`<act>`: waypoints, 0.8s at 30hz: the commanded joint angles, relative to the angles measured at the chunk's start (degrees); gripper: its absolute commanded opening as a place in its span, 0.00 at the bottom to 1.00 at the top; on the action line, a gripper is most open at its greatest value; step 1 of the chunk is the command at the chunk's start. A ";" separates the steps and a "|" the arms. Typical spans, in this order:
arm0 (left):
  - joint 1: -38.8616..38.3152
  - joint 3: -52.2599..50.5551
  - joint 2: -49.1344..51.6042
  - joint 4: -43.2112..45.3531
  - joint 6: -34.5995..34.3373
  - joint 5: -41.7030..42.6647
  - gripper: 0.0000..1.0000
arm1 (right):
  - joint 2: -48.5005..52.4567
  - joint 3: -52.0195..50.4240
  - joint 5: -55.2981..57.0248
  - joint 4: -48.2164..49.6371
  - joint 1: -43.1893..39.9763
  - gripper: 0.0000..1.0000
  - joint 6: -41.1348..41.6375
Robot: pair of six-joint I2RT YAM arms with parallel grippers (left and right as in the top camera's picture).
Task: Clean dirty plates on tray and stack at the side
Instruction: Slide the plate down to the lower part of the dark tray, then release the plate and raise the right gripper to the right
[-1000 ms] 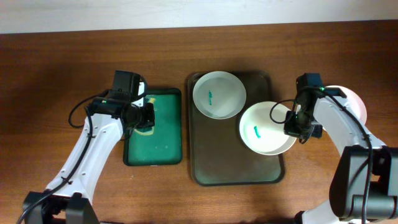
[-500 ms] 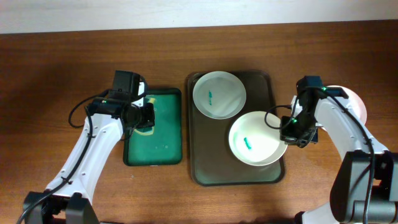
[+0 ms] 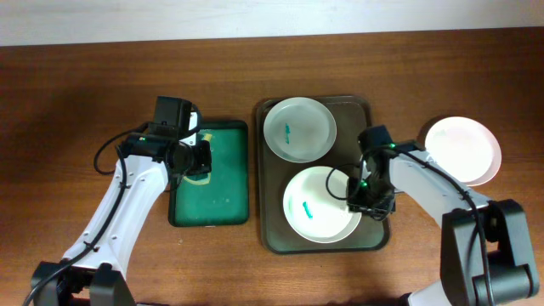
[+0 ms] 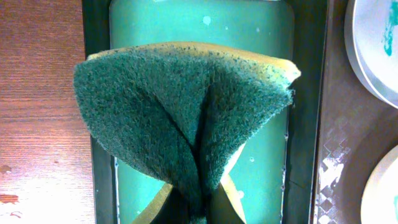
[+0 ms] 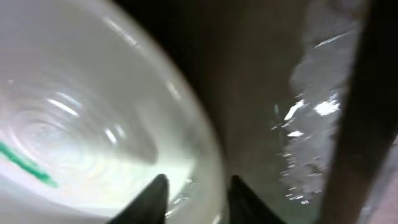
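My right gripper (image 3: 360, 201) is opening on the right rim of a dirty plate (image 3: 319, 206) with a teal smear, which is at the front of the dark tray (image 3: 274, 231). In the right wrist view my gripper (image 5: 198, 194) straddles that plate's rim (image 5: 93, 124), one finger inside and one outside. A second smeared plate (image 3: 298, 129) lies at the back of the tray. A plain white plate (image 3: 462, 150) lies on the table to the right. My left gripper (image 3: 195, 158) is shut on a folded green sponge (image 4: 186, 106) above the green tray (image 4: 264, 162).
The green tray (image 3: 210, 200) lies just left of the dark tray, their rims almost touching. Cables run along both arms. Bare wooden table surrounds the trays. A pale wall strip runs along the far edge.
My right gripper has moved left and toward the front, taking the smeared plate from the tray's right edge to its front middle. The plain plate at the right is now uncovered. The left arm has not moved.
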 commanded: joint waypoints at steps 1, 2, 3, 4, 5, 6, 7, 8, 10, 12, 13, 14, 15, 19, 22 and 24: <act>-0.13 0.15 -1.38 0.13 0.98 -0.22 0.00 | -0.87 0.55 -1.31 -0.46 0.35 0.46 0.02; -0.13 0.15 -1.38 0.13 0.96 -0.22 0.00 | -0.87 2.51 -1.79 -1.11 0.20 0.48 -2.73; -0.13 0.15 -1.38 0.13 0.96 -0.22 0.00 | -0.87 4.04 -1.81 -2.03 0.09 0.50 -4.22; -0.13 0.15 -1.38 0.15 0.96 -0.22 0.00 | -0.87 6.27 -1.70 -3.23 0.09 0.52 -5.57; -0.13 0.15 -1.38 0.13 0.98 -0.22 0.00 | -0.87 8.17 -1.68 -4.13 0.09 0.52 -6.82; -0.13 0.15 -1.38 0.13 0.98 -0.22 0.00 | -0.87 10.21 -1.64 -4.66 0.11 0.52 -8.22; -0.13 0.15 -1.38 0.13 0.98 -0.22 0.00 | -0.87 10.67 -1.27 -4.44 0.09 0.53 -9.09; -0.13 0.15 -1.38 0.09 0.98 -0.22 0.00 | -0.87 10.71 -0.15 -4.04 0.09 0.54 -9.57; -0.13 0.15 -1.38 0.02 0.98 -0.20 0.00 | -0.83 10.34 4.59 -4.17 0.09 0.56 -9.55; -0.13 0.15 -1.38 -0.35 0.98 -0.22 0.00 | -0.74 8.72 7.67 -4.20 0.11 0.56 -9.55; -0.13 0.15 -1.38 -0.35 0.98 -0.22 0.00 | -0.66 7.61 7.65 -3.50 0.09 0.56 -9.55; -0.13 0.15 -1.38 -0.35 0.98 -0.20 0.00 | -0.63 6.14 7.63 -2.32 0.11 0.56 -9.55; -0.13 0.15 -1.38 -0.35 0.98 -0.20 0.00 | -0.59 4.66 7.61 -0.76 0.11 0.56 -9.57; -0.13 0.15 -1.38 -0.37 0.96 -0.20 0.00 | -0.44 -0.22 5.20 5.81 0.11 0.40 -9.51; -0.13 0.15 -1.38 -0.37 0.98 -0.20 0.00 | -0.44 -0.46 -2.60 6.82 0.11 0.09 -9.33; -0.13 0.15 -1.38 -0.35 0.98 -0.20 0.00 | -0.44 -0.46 -6.08 7.08 0.11 0.08 -8.04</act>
